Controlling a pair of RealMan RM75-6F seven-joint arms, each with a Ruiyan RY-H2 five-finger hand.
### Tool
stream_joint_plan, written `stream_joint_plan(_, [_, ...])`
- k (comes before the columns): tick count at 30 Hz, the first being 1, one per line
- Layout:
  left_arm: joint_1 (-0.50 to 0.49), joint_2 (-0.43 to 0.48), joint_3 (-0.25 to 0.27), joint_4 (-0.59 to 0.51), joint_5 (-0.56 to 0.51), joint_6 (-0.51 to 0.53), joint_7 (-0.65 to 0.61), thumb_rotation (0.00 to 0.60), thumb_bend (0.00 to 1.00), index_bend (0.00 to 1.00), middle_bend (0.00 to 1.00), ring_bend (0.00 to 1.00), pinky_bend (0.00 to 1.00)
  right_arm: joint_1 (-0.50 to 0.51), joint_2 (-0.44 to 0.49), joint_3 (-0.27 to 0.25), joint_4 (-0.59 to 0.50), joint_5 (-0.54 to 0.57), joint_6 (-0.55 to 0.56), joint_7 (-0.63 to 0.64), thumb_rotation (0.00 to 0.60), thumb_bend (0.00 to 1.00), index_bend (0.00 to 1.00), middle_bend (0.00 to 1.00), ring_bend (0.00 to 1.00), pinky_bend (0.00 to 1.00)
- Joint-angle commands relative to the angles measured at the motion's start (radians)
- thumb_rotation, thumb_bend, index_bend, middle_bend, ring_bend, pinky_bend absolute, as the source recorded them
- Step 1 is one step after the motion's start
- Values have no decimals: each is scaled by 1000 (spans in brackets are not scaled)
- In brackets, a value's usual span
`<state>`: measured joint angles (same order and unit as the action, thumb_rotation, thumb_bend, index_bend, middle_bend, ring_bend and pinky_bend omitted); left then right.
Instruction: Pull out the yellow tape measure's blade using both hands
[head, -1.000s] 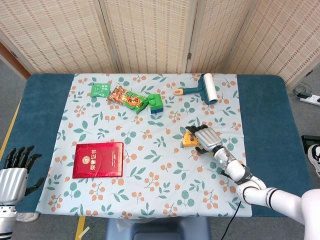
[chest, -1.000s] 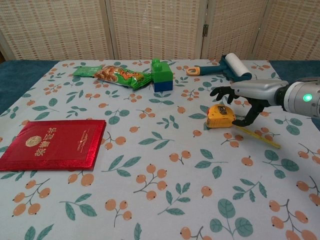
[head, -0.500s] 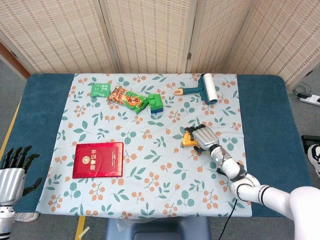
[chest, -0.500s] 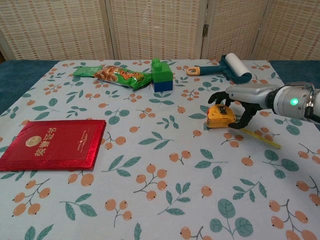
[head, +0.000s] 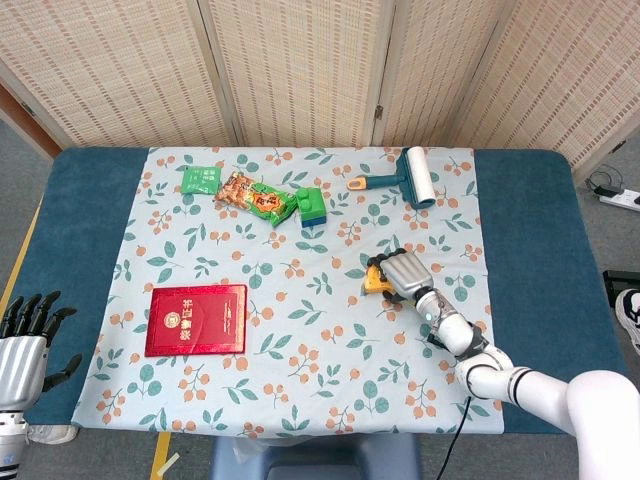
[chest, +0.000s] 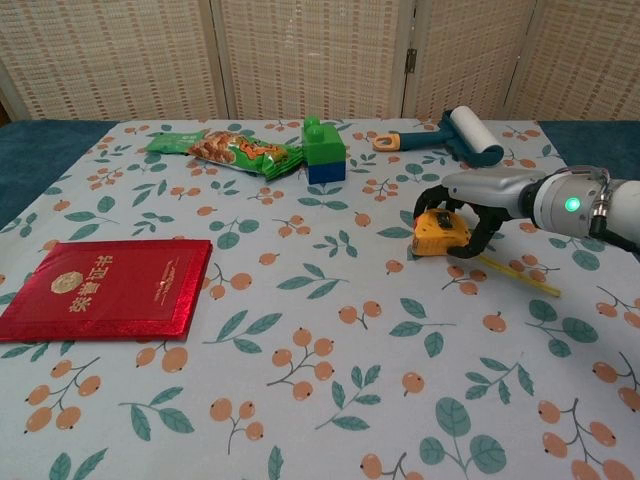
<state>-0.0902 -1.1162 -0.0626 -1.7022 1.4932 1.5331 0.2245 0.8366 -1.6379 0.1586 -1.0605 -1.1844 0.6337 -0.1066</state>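
Observation:
The yellow tape measure (head: 376, 281) (chest: 436, 233) lies on the floral cloth, right of centre. My right hand (head: 406, 273) (chest: 478, 197) covers it, fingers curled over its top and thumb against its right side, gripping the case. A short length of yellow blade (chest: 520, 277) lies flat on the cloth, running right and toward me from the case. My left hand (head: 24, 342) hangs off the table's near left corner, fingers apart and holding nothing; it shows in the head view only.
A red booklet (head: 196, 319) (chest: 105, 288) lies at the near left. At the back are a snack packet (head: 255, 197) (chest: 245, 150), a green-and-blue block (head: 311, 205) (chest: 323, 152) and a lint roller (head: 410, 178) (chest: 460, 135).
My right hand came down from hovering beside the tape measure and curled its fingers around the case. The left hand stayed at the frame's corner.

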Motion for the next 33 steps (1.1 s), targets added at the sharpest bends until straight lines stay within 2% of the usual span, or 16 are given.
stream_joint_plan(1, [-7,-1,-5,1,3,-4,1,600,293,296,147,99,0,-9,-13,8,9,-4,41,5,600,421,451,417,384,246])
stream_joint_plan(4, [-33,2,-14,-6,16,-30,-5,600,293,302,147,100,0,-24,-12,20,-5,-10,82,34,600,451,542,486,445,281])
stream_joint_plan(6, [-61,3,-26,-18,26,-54,-13,600,293,303,147,101,0,-36,4,33,-38,-13,105,71,600,455,563,502,461,289])
stream_joint_plan(12, [-163,-33,-74,-46,55,-135,-48,600,293,304,147,105,0,-72,53,65,-152,-47,175,205,600,480,576,512,474,293])
stream_joint_plan(17, [-263,-99,-124,-40,22,-233,-107,600,294,302,147,119,3,-91,46,78,-198,-78,218,313,600,480,577,512,477,293])
stream_joint_plan(23, [-378,-181,-183,-11,-67,-352,-125,600,294,288,149,124,5,-94,-14,92,-192,-136,279,462,600,479,577,512,479,293])
stream_joint_plan(29, [-456,-250,-223,-1,-133,-405,-112,600,293,265,150,139,16,-75,-114,99,-120,-200,357,546,600,479,577,513,479,293])
stream_joint_plan(33, [-496,-286,-242,-2,-179,-424,-71,600,291,185,147,124,13,-62,-174,108,-70,-225,401,609,600,480,577,512,478,299])
